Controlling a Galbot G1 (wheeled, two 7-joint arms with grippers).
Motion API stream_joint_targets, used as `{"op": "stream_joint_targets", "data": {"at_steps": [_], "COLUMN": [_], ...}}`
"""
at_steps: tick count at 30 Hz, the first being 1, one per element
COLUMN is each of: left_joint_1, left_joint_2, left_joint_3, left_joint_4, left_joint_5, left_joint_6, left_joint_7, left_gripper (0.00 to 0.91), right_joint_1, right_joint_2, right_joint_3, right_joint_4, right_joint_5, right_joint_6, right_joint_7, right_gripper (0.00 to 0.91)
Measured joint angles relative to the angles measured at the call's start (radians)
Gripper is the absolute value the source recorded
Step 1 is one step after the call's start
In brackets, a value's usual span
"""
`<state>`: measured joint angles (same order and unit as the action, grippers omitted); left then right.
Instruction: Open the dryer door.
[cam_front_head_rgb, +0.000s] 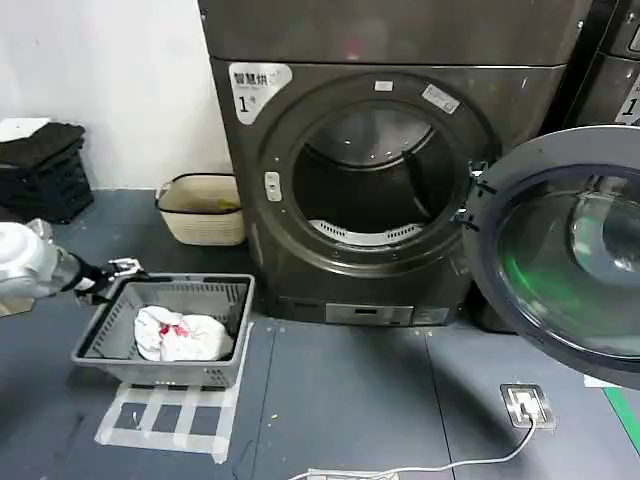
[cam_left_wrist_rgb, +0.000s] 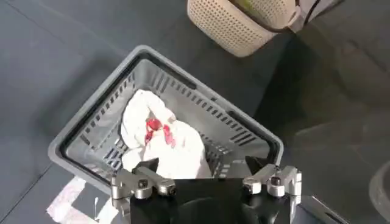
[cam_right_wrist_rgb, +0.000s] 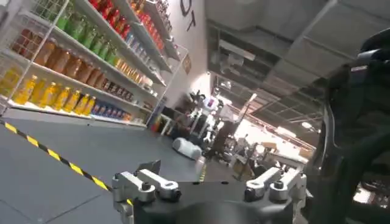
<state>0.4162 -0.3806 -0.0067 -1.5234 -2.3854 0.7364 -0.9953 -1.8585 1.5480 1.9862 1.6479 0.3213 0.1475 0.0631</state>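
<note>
The dryer door (cam_front_head_rgb: 520, 165) stands swung wide open to the right of the dark grey dryer (cam_front_head_rgb: 300, 110). It hangs on its hinge (cam_front_head_rgb: 472, 195), its dark grey inner face and tinted glass turned toward me. The round drum opening (cam_front_head_rgb: 375, 170) is uncovered. My left gripper (cam_front_head_rgb: 120, 268) hovers low at the far left, by the rim of a grey laundry basket (cam_front_head_rgb: 235, 300), far from the door. In the left wrist view that gripper (cam_left_wrist_rgb: 202, 165) is open above the basket (cam_left_wrist_rgb: 256, 131), holding nothing. My right gripper (cam_right_wrist_rgb: 207, 170) is open and empty, facing away into the room.
A white cloth with red marks (cam_front_head_rgb: 180, 335) lies in the grey basket, which stands on white floor tape (cam_front_head_rgb: 165, 420). A beige perforated basket (cam_front_head_rgb: 200, 210) sits left of the dryer. A floor socket with cable (cam_front_head_rgb: 527, 405) lies under the open door. A second machine (cam_front_head_rgb: 610, 70) stands at the right.
</note>
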Motion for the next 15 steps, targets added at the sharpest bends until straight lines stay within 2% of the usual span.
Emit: {"op": "stream_joint_targets", "data": {"at_steps": [15], "left_joint_1": [-0.06], "left_joint_2": [-0.022], "left_joint_3": [0.058], "left_joint_4": [0.033], "left_joint_5": [0.01], "left_joint_6": [0.0], "left_joint_7": [0.002], "left_gripper": [0.907], "right_joint_1": [-0.001], "right_joint_2": [0.0], "right_joint_3": [0.002], "right_joint_4": [-0.007], "right_joint_5": [-0.001], "right_joint_6": [0.007], "right_joint_7": [-0.005], "right_gripper": [0.907]}}
